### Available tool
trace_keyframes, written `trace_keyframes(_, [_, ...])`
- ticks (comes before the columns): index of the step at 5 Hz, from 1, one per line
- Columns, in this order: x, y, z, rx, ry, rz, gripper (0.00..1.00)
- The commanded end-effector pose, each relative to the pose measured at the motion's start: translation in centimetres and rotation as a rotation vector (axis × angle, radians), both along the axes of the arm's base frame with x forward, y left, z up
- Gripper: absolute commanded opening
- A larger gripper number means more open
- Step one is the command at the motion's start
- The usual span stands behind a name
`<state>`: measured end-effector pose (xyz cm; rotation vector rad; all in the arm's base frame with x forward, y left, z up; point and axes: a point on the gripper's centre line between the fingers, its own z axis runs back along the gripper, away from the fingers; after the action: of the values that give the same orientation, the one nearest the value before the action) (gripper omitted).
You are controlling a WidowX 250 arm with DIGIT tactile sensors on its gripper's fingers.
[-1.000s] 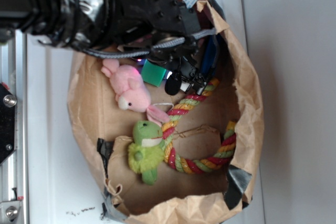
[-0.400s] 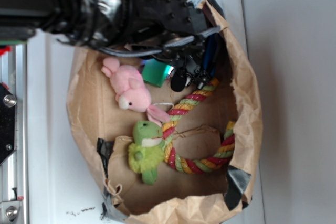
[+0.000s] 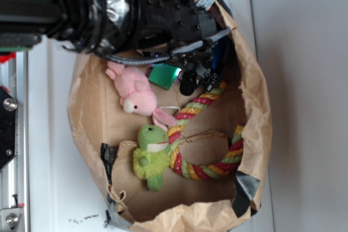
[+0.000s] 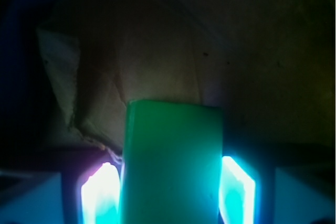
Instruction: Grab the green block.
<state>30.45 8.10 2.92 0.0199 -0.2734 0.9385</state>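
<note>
the flat emerald-green rectangular block sits between my two glowing fingers, near the top of the crumpled brown paper bag, just beside the pink plush toy. my black gripper has shifted slightly around the block over the last second and now straddles it, which i judge close to a grasp. whether the pads press it, i cannot tell. my arm hides much of the block from outside.
</note>
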Motion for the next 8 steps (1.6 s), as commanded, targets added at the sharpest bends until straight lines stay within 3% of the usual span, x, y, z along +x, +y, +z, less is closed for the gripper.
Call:
trace_keyframes(1, [-0.2,-0.2,2.6,0.026,-0.055,-0.04,0.0])
trace_keyframes(3, [-1.7,-4.2,10.1,-0.022,-0.093,-0.382,0.0])
trace_keyframes(4, [-2.0,-4.8,12.6,-0.056,-0.114,-0.569,0.0])
trace_keyframes(5, [-2.4,-6.0,15.0,-0.006,-0.07,-0.686,0.0])
trace_keyframes(6, [-3.3,-6.4,16.7,-0.001,-0.032,-0.801,0.0])
trace_keyframes(8, [-4.3,-6.5,18.4,0.078,-0.01,-0.827,0.0])
